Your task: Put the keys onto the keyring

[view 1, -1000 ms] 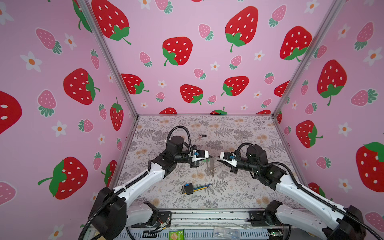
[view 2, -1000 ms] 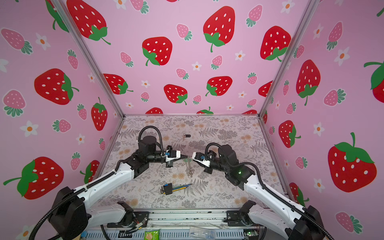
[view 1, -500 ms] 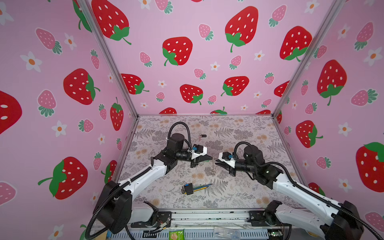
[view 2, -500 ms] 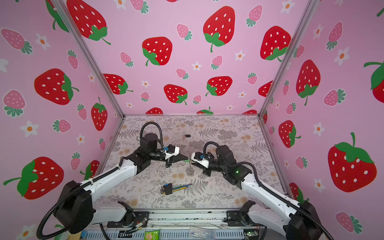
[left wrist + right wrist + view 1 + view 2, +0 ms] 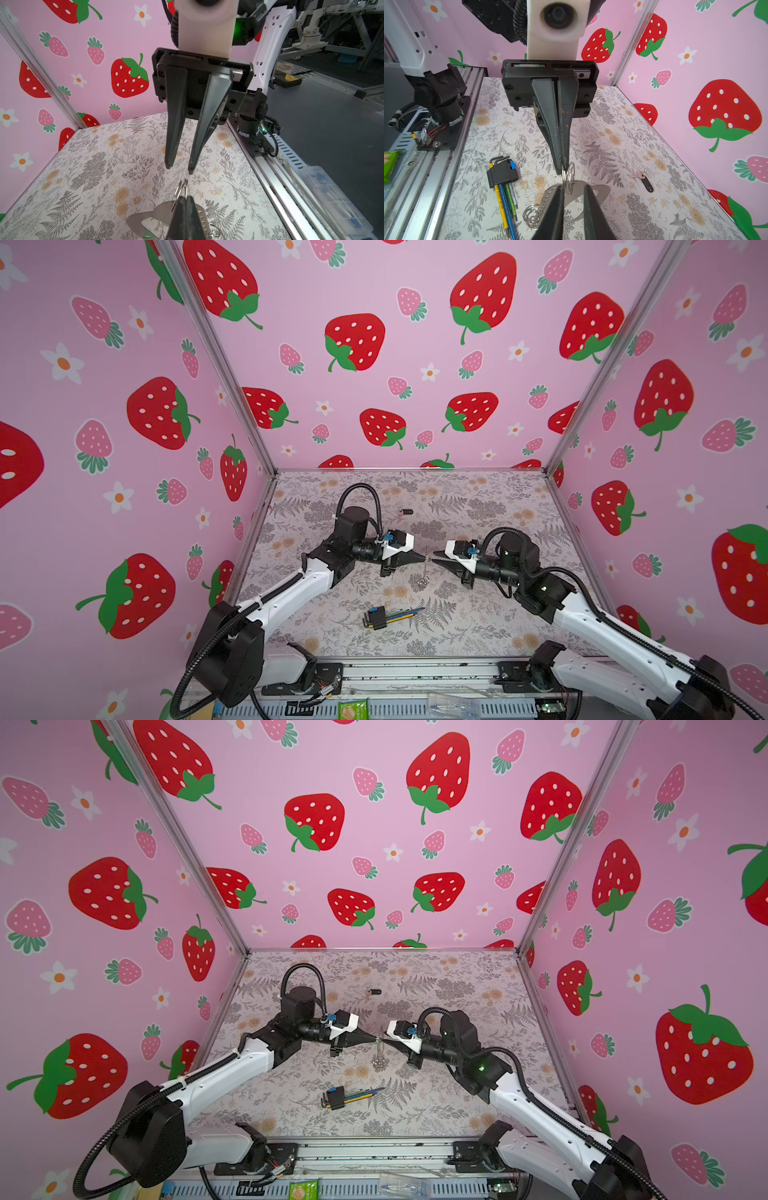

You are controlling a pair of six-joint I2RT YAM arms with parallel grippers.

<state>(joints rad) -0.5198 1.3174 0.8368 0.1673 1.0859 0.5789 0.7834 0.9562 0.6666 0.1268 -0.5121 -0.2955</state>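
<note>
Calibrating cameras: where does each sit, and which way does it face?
Top views: high at the front, looking down at the table; left arm, right arm show.
Left wrist: behind the left hand, facing the open right hand.
Right wrist: behind the right hand, facing the left hand.
Shared: the keyring in the left hand.

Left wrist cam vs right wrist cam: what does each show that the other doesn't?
Left wrist only: the right tool seen head-on, jaws apart with nothing between the tips, plus a clear plastic box off to the side.
Right wrist only: the left tool seen head-on, and the hex wrench bundle and black-tagged key lying on the table.
Both: the keyring, its split ring pinched in the shut left tool, with its flat silvery plate hanging from the ring.
</note>
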